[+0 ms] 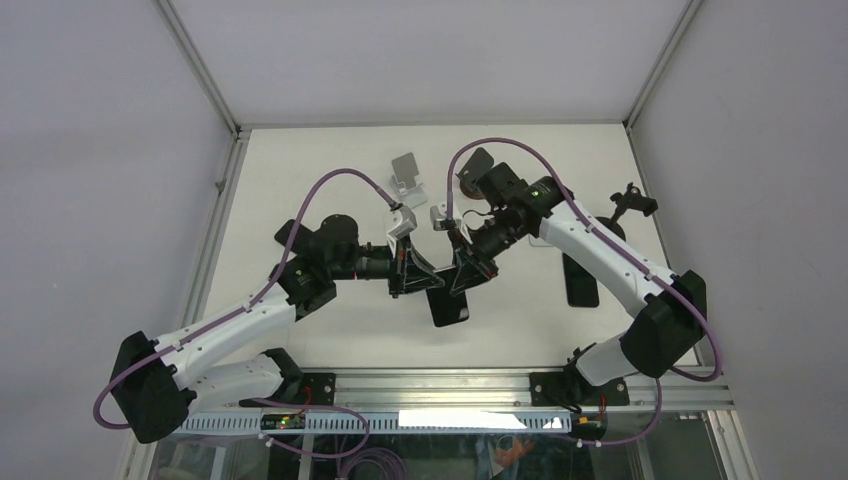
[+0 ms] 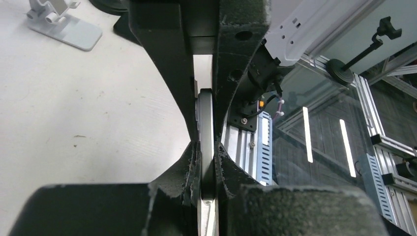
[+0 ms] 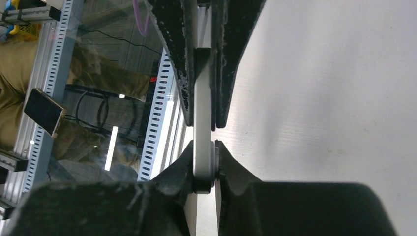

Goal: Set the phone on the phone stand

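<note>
While both arms meet over the middle of the matte white tabletop point(image 1: 300, 200), I see the left hand point(image 1: 412, 282) clamped on the phone point(image 1: 449, 303), a thin dark slab with a rounded silvery edge; the right hand point(image 1: 465, 276) pinches that same phone between its rough black fingers point(image 3: 236, 73); the pale, angular stand point(image 1: 405, 172) sits apart, farther back.

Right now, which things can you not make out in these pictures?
- phone: face hidden. Both wrist views show only its thin edge between the jaws. From the top, the left gripper and right gripper cover its upper part.
- stand: in the left wrist view the top edge cuts off its cradle. It is absent from the right wrist view.
</note>
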